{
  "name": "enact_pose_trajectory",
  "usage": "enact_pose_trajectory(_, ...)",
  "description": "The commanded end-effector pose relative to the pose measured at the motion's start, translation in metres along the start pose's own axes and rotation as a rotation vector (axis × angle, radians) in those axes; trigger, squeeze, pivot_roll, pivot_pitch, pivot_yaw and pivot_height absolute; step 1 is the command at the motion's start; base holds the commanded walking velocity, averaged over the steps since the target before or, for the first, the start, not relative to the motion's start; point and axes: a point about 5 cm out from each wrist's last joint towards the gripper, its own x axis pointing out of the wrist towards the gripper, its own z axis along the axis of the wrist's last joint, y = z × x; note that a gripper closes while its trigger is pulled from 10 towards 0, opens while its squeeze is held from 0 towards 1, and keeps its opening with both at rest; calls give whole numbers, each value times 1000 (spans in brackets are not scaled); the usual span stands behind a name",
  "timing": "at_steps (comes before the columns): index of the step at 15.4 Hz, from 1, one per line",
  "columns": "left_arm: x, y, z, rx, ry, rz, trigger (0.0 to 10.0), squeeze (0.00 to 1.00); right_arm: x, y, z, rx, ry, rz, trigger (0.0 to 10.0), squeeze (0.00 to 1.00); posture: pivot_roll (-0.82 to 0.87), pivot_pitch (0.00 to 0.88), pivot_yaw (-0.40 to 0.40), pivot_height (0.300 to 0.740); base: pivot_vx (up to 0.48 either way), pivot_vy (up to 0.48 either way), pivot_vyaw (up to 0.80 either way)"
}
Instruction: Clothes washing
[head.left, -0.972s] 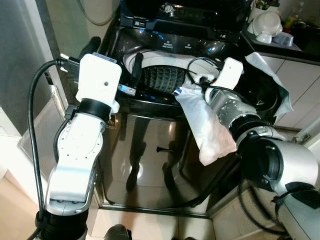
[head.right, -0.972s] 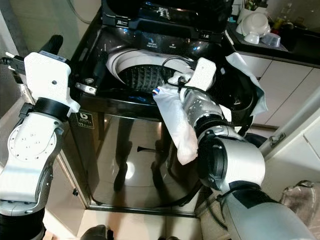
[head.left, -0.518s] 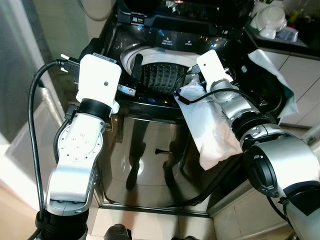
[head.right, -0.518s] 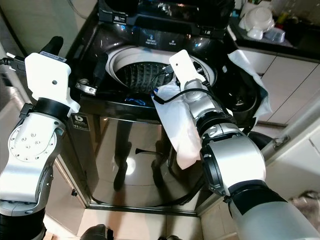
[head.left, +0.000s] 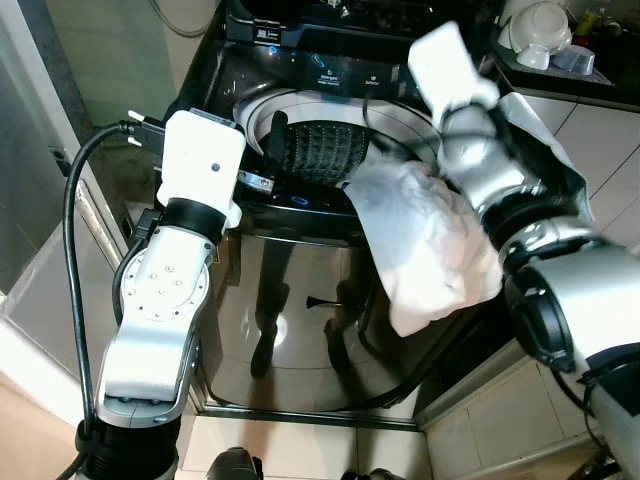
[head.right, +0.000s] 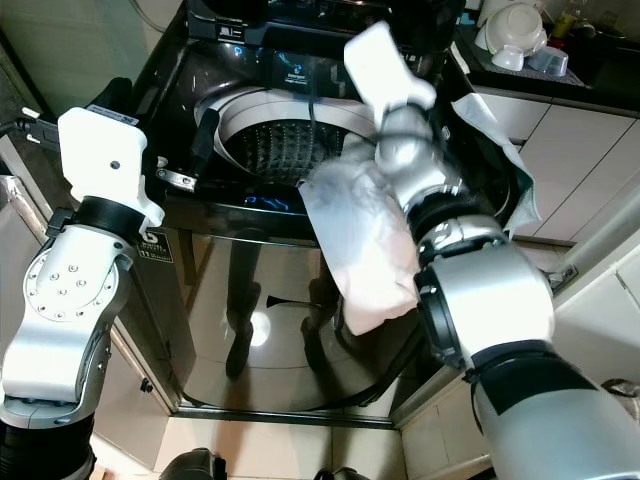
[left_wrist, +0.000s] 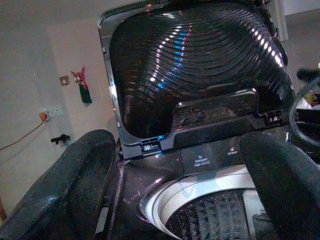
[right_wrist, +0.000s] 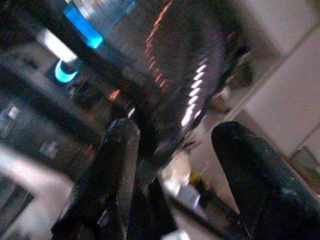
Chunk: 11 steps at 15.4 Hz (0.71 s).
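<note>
So the washer (head.left: 300, 300) is open, drum (head.left: 320, 155) exposed. A white garment (head.left: 430, 240) drapes over the front edge, not in yet. Right gripper (right_wrist: 170, 165) and left gripper (left_wrist: 175, 170) both spread, empty. I'd pick it up first.

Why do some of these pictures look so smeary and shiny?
Right wrist view: streaked with motion blur, its fingers soft against glowing lights. Left eye view: the right arm is smeared, and the washing machine front mirrors the room. Left wrist view: the lid shows rippled glare.
</note>
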Motion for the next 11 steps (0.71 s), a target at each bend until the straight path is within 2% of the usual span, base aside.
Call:
enact_pose_trajectory(1, 3, -2, 1, 1, -6, -7, 10000, 0, 3, -13, -4, 125, 45, -56, 10000, 0, 180, 28, -101, 740, 0, 0, 0)
enact_pose_trajectory(2, 3, -2, 0, 2, -5, -7, 10000, 0, 4, -20, -16, 405, 167, -84, 10000, 0, 178, 27, -102, 740, 0, 0, 0)
enact_pose_trajectory(3, 3, -3, 0, 1, -5, -6, 10000, 0, 2, -23, -29, 747, 290, -101, 10000, 0, 173, 25, -105, 740, 0, 0, 0)
enact_pose_trajectory(4, 3, -3, -1, 1, -5, -6, 10000, 0, 2, -22, -32, 849, 318, -102, 10000, 0, 173, 25, -105, 740, 0, 0, 0)
enact_pose_trajectory(6, 2, -3, -3, -9, 2, -4, 10000, 0, 3, -21, -19, 737, 153, -26, 10000, 0, 148, 30, -92, 740, 0, 0, 0)
enact_pose_trajectory(8, 2, -5, -5, -18, 7, -20, 10000, 0, -1, -17, -26, 770, 174, -2, 10000, 0, 129, 26, -83, 740, 0, 0, 0)
enact_pose_trajectory(10, 4, -8, -6, -21, 3, -37, 10000, 0, -6, -12, -41, 886, 269, -4, 10000, 0, 114, 17, -71, 740, 0, 0, 0)
enact_pose_trajectory(11, 7, -9, -6, -25, -3, -42, 10000, 0, -11, -9, -52, 1095, 371, -39, 10000, 0, 111, 10, -66, 740, 0, 0, 0)
